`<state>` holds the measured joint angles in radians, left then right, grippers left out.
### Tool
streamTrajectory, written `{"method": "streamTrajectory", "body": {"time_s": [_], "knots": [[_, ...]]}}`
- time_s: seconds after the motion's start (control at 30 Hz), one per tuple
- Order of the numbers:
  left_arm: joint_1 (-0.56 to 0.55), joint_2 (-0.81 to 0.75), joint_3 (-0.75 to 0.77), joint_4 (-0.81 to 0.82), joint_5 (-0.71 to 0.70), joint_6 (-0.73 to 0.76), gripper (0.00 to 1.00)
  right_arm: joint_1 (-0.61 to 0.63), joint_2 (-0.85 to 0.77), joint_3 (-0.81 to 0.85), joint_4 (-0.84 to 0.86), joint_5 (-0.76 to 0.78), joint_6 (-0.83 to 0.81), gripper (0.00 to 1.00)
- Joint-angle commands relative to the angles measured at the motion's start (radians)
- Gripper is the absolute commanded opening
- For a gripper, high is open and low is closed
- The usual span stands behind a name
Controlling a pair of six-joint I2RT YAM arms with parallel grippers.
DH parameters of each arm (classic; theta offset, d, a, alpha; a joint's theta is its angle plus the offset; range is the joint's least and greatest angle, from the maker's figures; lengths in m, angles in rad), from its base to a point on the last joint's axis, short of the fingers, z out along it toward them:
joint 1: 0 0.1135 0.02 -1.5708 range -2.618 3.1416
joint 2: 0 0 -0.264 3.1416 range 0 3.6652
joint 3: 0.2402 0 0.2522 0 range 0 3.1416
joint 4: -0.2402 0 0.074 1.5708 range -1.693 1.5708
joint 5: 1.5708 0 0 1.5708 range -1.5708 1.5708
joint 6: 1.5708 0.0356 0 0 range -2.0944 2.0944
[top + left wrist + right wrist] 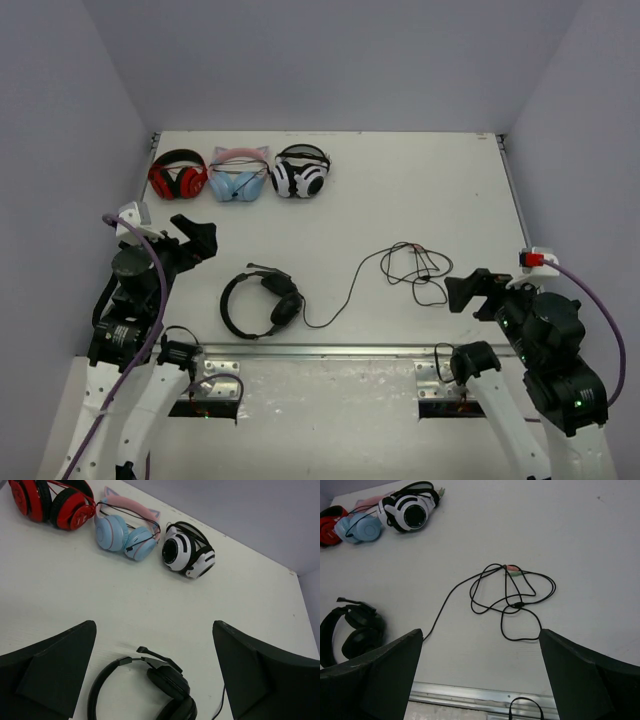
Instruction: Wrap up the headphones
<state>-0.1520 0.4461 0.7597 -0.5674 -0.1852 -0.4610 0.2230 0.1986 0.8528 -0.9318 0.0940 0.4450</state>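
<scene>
the black headset is not wrapped yet, as far as you can see; the black headset (pixel 262 303) lies flat just ahead of your left pincer (pixel 195 238), between its fingers in the wrist view; its cable (pixel 518 603) trails loose over the table (pixel 400 190) to a slack tangle right in front of your right pincer (pixel 471 293); all its winding looks left to do; both pincers stand wide open, holding nothing, touching neither headset nor cable.

No readable lettering, brand, number or sign on the headphones (pixel 262 304) or the table (pixel 420 190)
</scene>
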Motion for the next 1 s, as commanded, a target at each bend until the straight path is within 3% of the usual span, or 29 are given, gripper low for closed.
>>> {"method": "streamTrajectory", "body": {"time_s": [0.0, 0.13, 0.3, 0.37, 0.43, 0.5, 0.7, 0.97], "knots": [[-0.009, -0.003, 0.01, 0.038, -0.011, -0.011, 1.0, -0.004, 0.051, 0.012, -0.004, 0.01, 0.044, 0.99], [-0.012, 0.012, 0.01, 0.041, -0.019, -0.015, 1.0, -0.004, 0.024, -0.003, 0.016, -0.053, 0.052, 0.99], [-0.015, 0.097, 0.107, -0.118, -0.026, -0.086, 1.0, -0.002, 0.047, -0.003, -0.025, -0.014, 0.05, 0.99], [-0.015, 0.105, 0.103, -0.141, 0.036, -0.194, 1.0, -0.002, 0.096, 0.003, -0.051, -0.028, 0.067, 0.99], [-0.015, 0.108, 0.005, -0.105, 0.127, -0.273, 1.0, -0.002, 0.116, 0.003, -0.033, -0.124, 0.077, 0.99], [-0.014, 0.173, -0.058, -0.123, 0.026, -0.376, 1.0, -0.002, 0.114, -0.035, 0.013, -0.198, 0.081, 0.99], [-0.109, 0.347, -0.16, -0.256, -0.179, -0.629, 1.0, -0.002, 0.091, -0.129, 0.074, -0.195, 0.086, 0.99], [-0.216, 0.627, -0.289, -0.109, -0.211, -0.68, 1.0, -0.002, 0.088, -0.164, 0.114, -0.209, 0.081, 0.99]]}}
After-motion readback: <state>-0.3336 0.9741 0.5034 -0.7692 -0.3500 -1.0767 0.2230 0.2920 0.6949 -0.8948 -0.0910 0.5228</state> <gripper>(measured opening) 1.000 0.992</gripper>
